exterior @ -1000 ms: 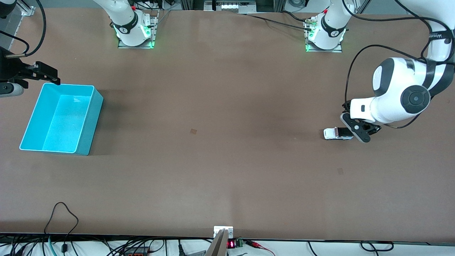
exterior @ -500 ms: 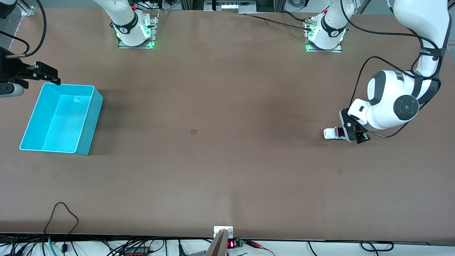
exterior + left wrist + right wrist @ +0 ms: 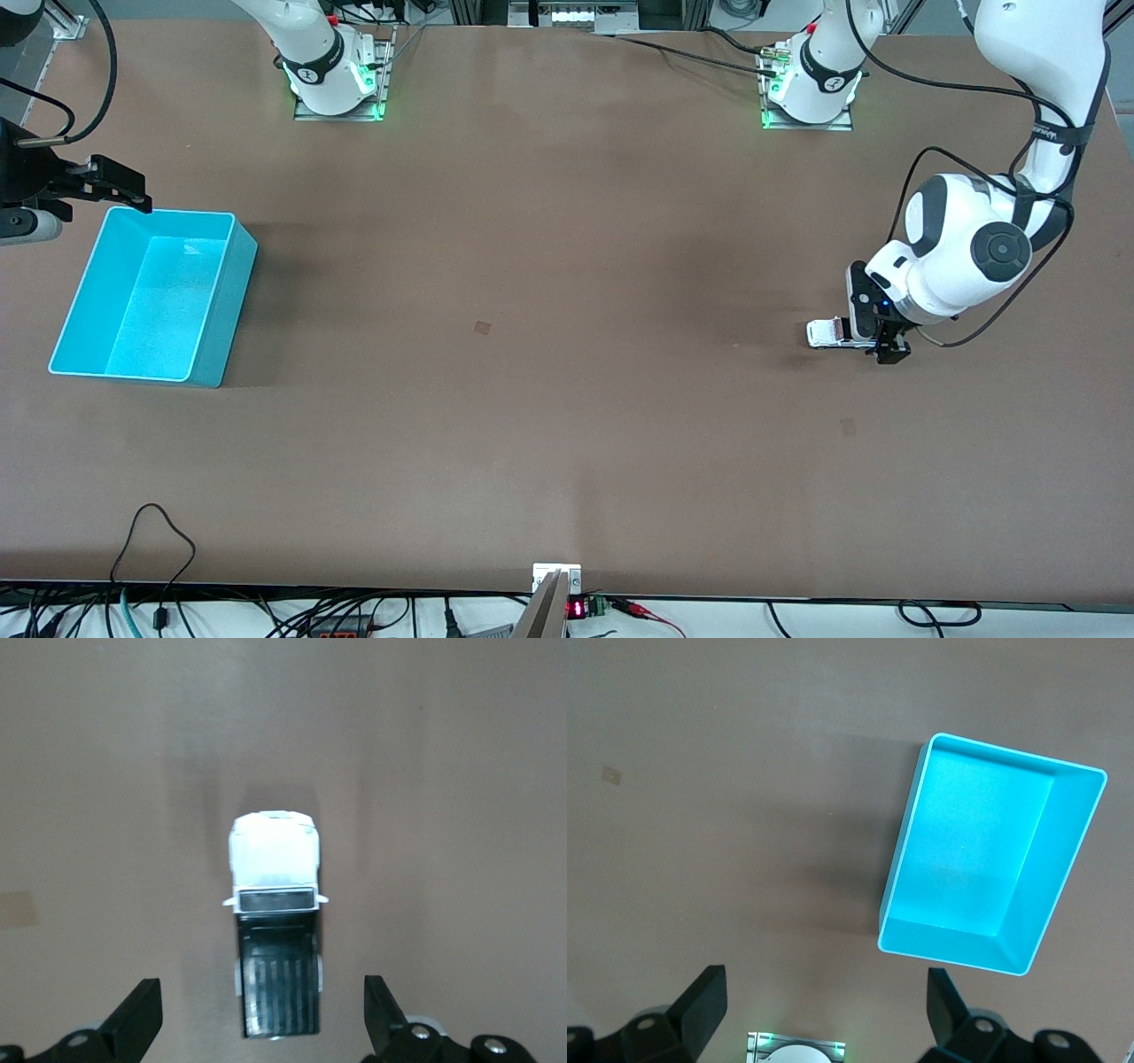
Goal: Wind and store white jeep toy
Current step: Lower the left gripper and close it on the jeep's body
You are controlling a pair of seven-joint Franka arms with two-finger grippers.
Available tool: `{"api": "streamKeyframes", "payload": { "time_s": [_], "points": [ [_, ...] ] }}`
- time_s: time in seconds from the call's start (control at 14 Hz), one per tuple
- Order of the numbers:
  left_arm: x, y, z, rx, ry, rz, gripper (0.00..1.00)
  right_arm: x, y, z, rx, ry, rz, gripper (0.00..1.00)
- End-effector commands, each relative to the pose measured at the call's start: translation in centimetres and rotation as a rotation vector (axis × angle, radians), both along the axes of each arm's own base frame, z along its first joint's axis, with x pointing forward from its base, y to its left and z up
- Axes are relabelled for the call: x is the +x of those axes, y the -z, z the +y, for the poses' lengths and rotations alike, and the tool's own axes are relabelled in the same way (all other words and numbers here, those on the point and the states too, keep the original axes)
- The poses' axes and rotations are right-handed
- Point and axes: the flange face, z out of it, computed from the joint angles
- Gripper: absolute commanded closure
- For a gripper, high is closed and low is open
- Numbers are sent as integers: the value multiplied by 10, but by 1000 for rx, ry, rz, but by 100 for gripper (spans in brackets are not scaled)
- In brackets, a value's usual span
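Left gripper [image 3: 873, 341] low over the white jeep toy [image 3: 828, 333], at the left arm's end of the table [image 3: 567, 399]. Fingers spread wide, one to each side of the toy's black rear roof section, clear table showing between each fingertip [image 3: 142, 1014] and the toy's flanks, so nothing gripped. Seen in the left wrist view, toy [image 3: 275, 935] centred in the gap between the two fingers, white hood pointing away from the wrist, black ribbed rear nearest the gripper body. Resting flat on its wheels on the brown table surface, upright, its rear end hidden under the gripper in the front view, only the white front part sticking out toward the right arm's end of the table. Right gripper [image 3: 111, 183] well apart from the toy, up in the air at the right arm's end, over the table just beside the edge of the turquoise bin [image 3: 235, 266] that lies farthest from the front camera, arm waiting. Fingers likewise spread wide and holding nothing, both dark fingertips [image 3: 704, 1010] visible in the right wrist view with bare table between them. Bin [image 3: 908, 837] below and ahead of that gripper, rectangular, open at the top, with only its turquoise floor showing inside.
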Motion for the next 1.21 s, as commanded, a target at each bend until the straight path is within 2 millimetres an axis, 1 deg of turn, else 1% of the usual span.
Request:
{"api": "streamKeyframes", "payload": {
  "time_s": [0.0,0.07,0.36,0.86,1.14],
  "points": [
    [-12,6,6,4,24,-11,0,-2,-2,-1,17,3,3,0],
    [-16,12,6,3,24,1,0,-2,-1,-1,17,3,5,0],
    [-12,24,6,-2,26,-54,0,-2,-1,-1,17,1,5,0],
    [-12,31,7,-4,24,-58,0,-2,-1,-1,17,0,5,0],
    [-14,40,9,-6,19,-48,0,-2,-1,-1,17,-2,5,0]
  ]
}}
